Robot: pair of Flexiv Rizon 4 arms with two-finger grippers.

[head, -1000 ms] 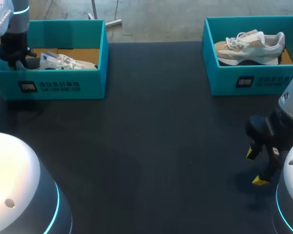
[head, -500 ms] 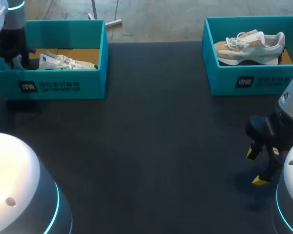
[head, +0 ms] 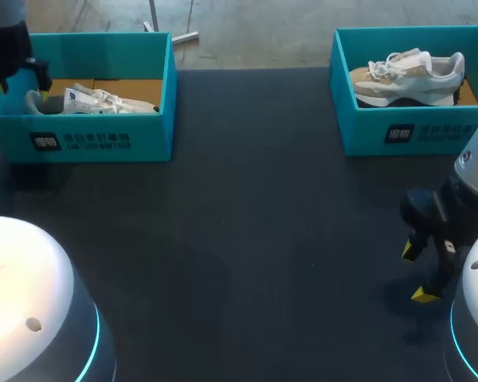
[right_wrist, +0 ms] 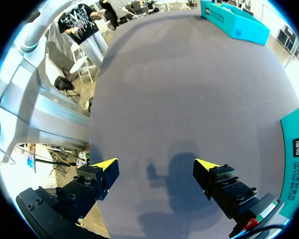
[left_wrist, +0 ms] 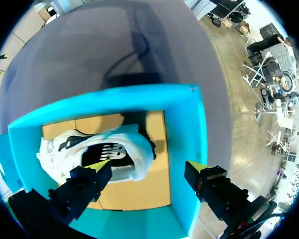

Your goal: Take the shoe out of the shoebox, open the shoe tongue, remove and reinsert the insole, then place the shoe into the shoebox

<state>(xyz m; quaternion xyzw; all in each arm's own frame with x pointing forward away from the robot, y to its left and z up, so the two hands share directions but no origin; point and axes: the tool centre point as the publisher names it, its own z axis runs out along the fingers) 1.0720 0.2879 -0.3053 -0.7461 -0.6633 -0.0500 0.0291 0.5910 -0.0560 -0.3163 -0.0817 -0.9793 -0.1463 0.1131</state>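
Observation:
A white sneaker (head: 103, 99) sits upright in the teal left shoebox (head: 88, 139) at the table's back left. My left gripper (head: 22, 83) hangs open just above that box's left end, over the shoe's heel, holding nothing. In the left wrist view the gripper (left_wrist: 149, 167) stands wide open above the sneaker (left_wrist: 97, 154) and the box's teal wall (left_wrist: 192, 129), with no contact. My right gripper (head: 417, 273) is open low over the table at the front right; in its own view the gripper (right_wrist: 156, 164) has only bare tabletop between its fingers.
A second teal shoebox (head: 398, 131) at the back right holds a beige-and-white sneaker (head: 406, 76). Its side shows beside the right gripper (right_wrist: 294, 149), and the left box appears far across the table (right_wrist: 234, 22). Dark table (head: 247, 223) lies between the boxes.
My left gripper opened, let go of the white sneaker's heel and rose up and back out of the left shoebox. The shoe stays in the box. The right arm has not moved.

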